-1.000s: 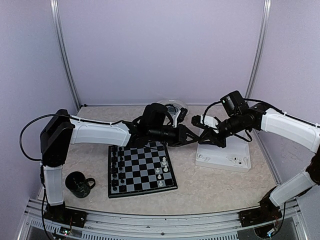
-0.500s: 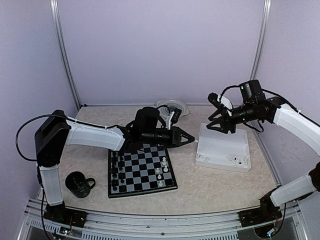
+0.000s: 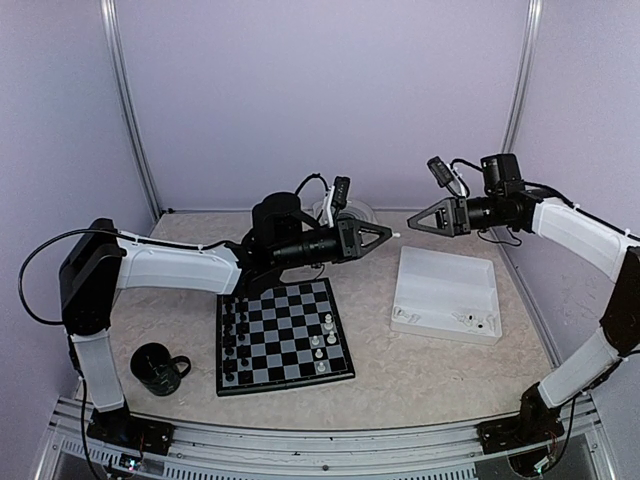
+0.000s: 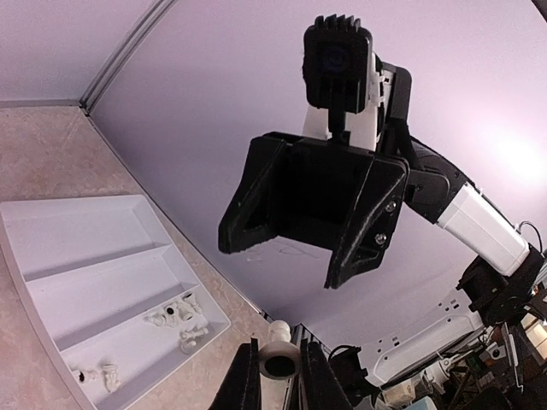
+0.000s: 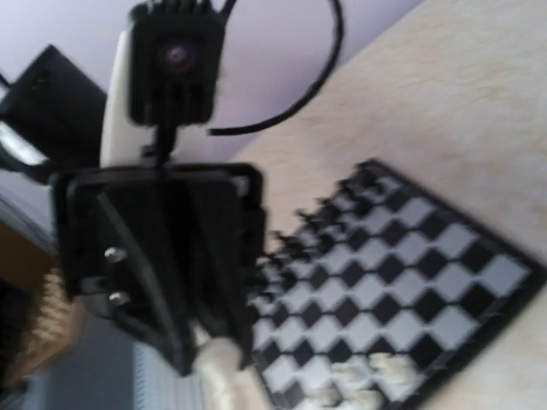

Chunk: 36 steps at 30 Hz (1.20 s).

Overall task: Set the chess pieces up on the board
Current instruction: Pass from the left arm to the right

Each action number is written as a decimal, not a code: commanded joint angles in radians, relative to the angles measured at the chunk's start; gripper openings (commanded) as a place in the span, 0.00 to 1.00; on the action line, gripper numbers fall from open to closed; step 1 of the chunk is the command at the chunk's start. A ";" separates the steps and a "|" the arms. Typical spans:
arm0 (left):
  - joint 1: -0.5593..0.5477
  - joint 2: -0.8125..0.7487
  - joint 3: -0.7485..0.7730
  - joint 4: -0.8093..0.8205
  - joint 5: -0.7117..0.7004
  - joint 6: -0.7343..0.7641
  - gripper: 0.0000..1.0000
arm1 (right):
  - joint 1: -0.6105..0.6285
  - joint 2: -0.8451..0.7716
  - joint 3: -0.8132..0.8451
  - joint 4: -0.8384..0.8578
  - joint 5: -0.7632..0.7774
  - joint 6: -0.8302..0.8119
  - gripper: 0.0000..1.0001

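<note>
Two arms: both have lifted off their meeting point beyond the far right corner of the flat black-and-grey checkered chessboard point(image 3: 288, 384) and now hang apart
Meaning: handover looks still to come, so the piece sits with the arm nearer the board
Left gripper point(image 3: 388, 234): fingers clamped on one tiny white plastic chess piece point(image 4: 277, 359), high above the board's far edge
Right gripper point(image 3: 412, 227): jaws spread, nothing between them, up right of the board
Board: black pieces point(image 3: 235, 335) along its left side, a few white ones point(image 3: 325, 335) towards its right

One board point(image 3: 283, 338), one white tray point(image 3: 446, 282), one dark mug point(image 3: 154, 367).
</note>
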 commanded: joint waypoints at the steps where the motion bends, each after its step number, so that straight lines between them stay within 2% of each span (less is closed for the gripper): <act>1: 0.003 -0.008 0.036 0.054 -0.025 -0.014 0.08 | 0.004 0.006 -0.034 0.132 -0.164 0.177 0.51; 9: 0.003 0.002 0.045 0.057 -0.010 -0.026 0.09 | 0.024 -0.005 -0.076 0.197 -0.172 0.234 0.50; 26: 0.001 0.042 0.067 0.086 0.026 -0.058 0.08 | 0.087 0.054 -0.028 0.195 -0.168 0.209 0.28; 36: 0.006 0.035 0.038 0.094 0.019 -0.062 0.08 | 0.067 0.031 -0.011 0.167 -0.151 0.182 0.27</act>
